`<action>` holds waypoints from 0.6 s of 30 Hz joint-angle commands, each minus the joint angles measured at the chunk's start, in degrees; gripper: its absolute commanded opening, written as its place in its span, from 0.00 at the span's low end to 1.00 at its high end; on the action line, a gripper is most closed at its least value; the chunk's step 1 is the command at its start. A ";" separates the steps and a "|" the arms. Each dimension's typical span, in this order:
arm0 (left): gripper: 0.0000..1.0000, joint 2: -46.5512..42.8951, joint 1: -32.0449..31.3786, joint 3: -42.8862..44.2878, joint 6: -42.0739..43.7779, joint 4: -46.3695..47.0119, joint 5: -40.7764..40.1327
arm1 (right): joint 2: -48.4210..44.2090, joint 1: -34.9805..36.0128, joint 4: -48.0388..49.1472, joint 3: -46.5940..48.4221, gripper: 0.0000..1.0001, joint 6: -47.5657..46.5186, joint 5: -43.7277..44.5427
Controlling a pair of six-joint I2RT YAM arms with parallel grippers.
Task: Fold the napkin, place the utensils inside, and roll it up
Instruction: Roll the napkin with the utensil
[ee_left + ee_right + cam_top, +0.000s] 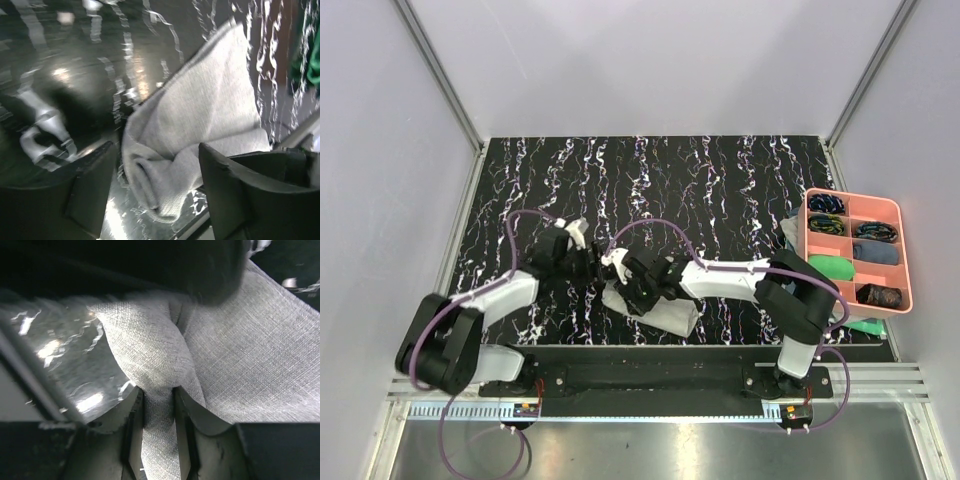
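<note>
The napkin (665, 312) lies crumpled on the black marbled table (720, 180), just below the centre of the top view and near the table's lower edge. Part of it is bunched into loose folds.

Left gripper (592, 262): positioned at the upper left edge of the napkin. In the left wrist view the left gripper (156, 155) has its fingers (90, 195) spread wide. A rolled fold of the napkin (210, 110) lies on the table between and beyond them. Neither finger is pressed against the cloth.

Right gripper (628, 290): positioned over the left part of the napkin, close beside the left gripper. In the right wrist view the right gripper (158, 405) has its fingers (131, 440) drawn narrow, and a raised ridge of the napkin (260, 340) is pinched between them. The cloth rises from the table into the grip and spreads out flat towards the right of the frame.

A pink tray (855, 194) sits at the right edge of the table, well apart from the napkin. Its compartments hold dark, green and blue-grey folded cloths.
</note>
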 commanded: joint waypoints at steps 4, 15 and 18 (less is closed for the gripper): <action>0.71 -10.15 0.82 -7.26 -1.08 3.51 -6.42 | 4.31 -4.66 -6.48 -1.21 0.33 2.43 -17.62; 0.68 -13.06 0.73 -14.92 -1.87 16.45 0.89 | 9.50 -9.58 -8.76 2.92 0.34 1.28 -29.75; 0.65 -10.25 0.73 -14.83 -2.31 17.76 2.46 | 10.73 -10.37 -8.85 3.45 0.34 1.28 -30.46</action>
